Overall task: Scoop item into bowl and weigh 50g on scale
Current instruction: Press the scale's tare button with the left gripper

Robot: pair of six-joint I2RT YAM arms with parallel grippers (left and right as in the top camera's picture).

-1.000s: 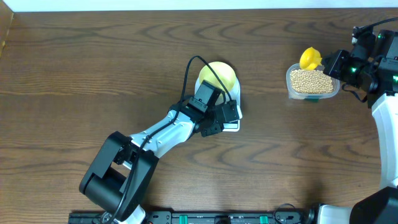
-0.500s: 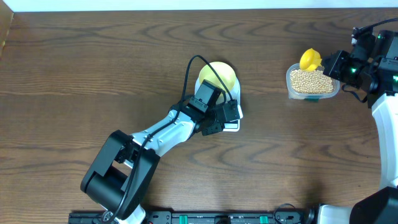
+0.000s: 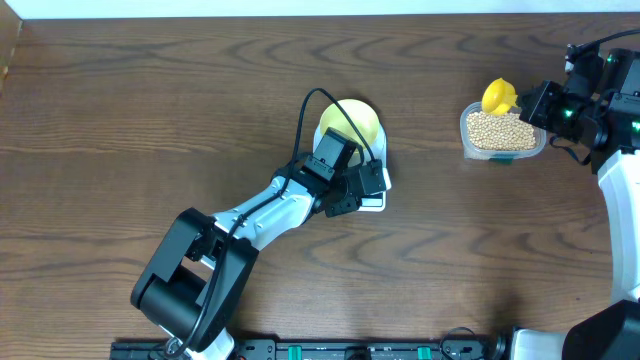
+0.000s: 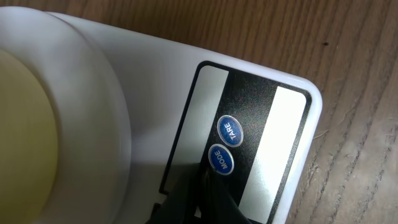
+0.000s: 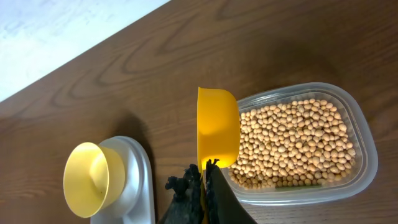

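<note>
Because the left end effector (image 4: 208,186) is fully closed and empty, its tip resting at the MODE button (image 4: 218,158) just below the TARE button (image 4: 229,130), the likeliest slip is a wrong press: the scale (image 4: 155,74) would change units instead of zeroing, and the target weight would be misread. A hard push could also nudge the scale or rock the bowl (image 3: 350,122), which sits on its platform and looks empty. The right end effector (image 5: 205,177) is clamped on the handle of the yellow scoop (image 5: 217,127), poised at the 11 o'clock corner of the clear tub (image 5: 367,155) holding the beans (image 5: 292,143). The tub lies at 3 o'clock from the bowl and well apart, so a tilted scoop on the carry would probably shed round beans that roll away. The worktop (image 3: 150,100) is dark, smooth wood grain; a pale strip (image 3: 300,8) borders it at 12 o'clock and a black rail (image 3: 330,350) at 6 o'clock.
</note>
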